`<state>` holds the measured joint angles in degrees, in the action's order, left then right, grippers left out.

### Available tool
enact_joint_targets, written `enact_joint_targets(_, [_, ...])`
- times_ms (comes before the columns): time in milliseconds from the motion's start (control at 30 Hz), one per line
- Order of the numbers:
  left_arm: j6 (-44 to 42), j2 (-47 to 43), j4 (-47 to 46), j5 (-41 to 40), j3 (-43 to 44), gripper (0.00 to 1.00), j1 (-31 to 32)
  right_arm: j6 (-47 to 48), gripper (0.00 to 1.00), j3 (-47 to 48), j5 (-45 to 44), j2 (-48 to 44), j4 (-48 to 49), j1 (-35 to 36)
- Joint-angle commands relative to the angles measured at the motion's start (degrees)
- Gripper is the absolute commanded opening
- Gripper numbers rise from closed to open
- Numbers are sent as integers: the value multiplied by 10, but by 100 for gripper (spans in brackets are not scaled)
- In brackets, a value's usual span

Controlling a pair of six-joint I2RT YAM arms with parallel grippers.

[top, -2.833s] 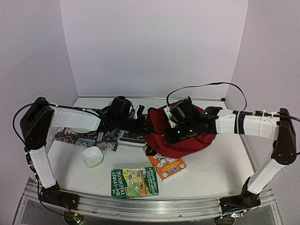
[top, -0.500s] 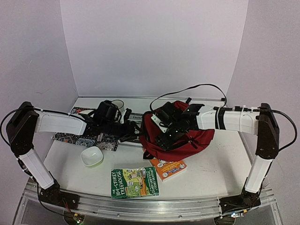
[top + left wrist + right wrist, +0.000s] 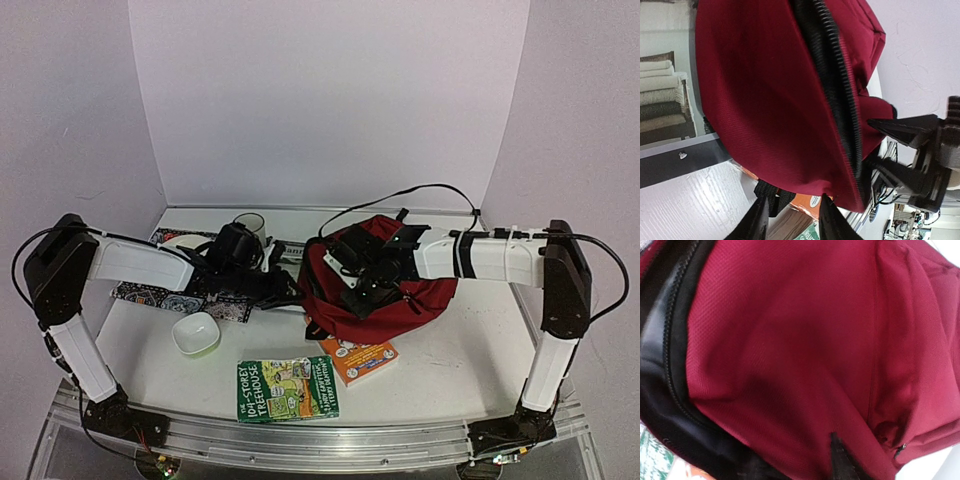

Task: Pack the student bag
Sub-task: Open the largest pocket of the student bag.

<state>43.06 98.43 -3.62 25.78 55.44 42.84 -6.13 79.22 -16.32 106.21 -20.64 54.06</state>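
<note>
Books nearest the front of the table (image 3: 455, 360): green paperback (image 3: 288, 389) lying flat, orange paperback (image 3: 362, 360) just behind it with its far corner under the student bag (image 3: 410, 300). White bowl (image 3: 196, 333) to the left, beside a patterned cloth (image 3: 180, 295). Mid-table, slightly right of centre, the bag slumps on its side, soft and shapeless. Both arms meet at its left end. Left gripper (image 3: 792, 201) has its fingers part-way apart at the bag's lower edge, a black strap (image 3: 771, 192) showing between them; whether they pinch fabric, cannot tell. Right gripper (image 3: 868, 143) sits at the zipper (image 3: 835, 100) rim, fingers either side of the edge; whether it has a hold is equally unclear. A mug (image 3: 250, 226) stands at the back. Neither book is packed, so I judge this the mouth-opening step. Risks: thin fabric slipping from a shallow pinch and the mouth falling shut; the two arms pulling unevenly and dragging the whole bag, which would shove the orange paperback it rests on; a finger snagging the strap instead of the rim.
</note>
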Motion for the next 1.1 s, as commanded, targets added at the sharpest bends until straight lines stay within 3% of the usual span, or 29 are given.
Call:
enact_joint_targets(0, [-11, 18, -19, 0, 15, 27, 9, -8, 18, 15, -45, -1, -40, -1])
enact_joint_targets(200, [-9, 4, -21, -6, 15, 31, 11, -36, 0, 19, -83, -45, -35, -8])
enact_joint_targets(333, [-8, -31, -21, -30, 2, 39, 11, -84, 0, -28, -100, -120, 18, -25])
enact_joint_targets(533, [-1, -54, -21, -48, 19, 54, 10, -107, 0, -99, -40, -206, 121, -34])
enact_joint_targets(667, [-7, -33, -20, -57, 54, 61, 8, -115, 0, -113, -28, -212, 143, -36])
enact_joint_targets(833, [-11, 33, -13, -51, 97, 63, 8, -124, 0, -125, -27, -221, 168, -43])
enact_joint_targets(933, [-8, 59, -13, -42, 105, 57, 8, -129, 0, -133, -29, -235, 177, -61])
enact_joint_targets(1067, [-10, 64, -13, -32, 104, 25, 12, -155, 0, -149, -17, -259, 181, -122])
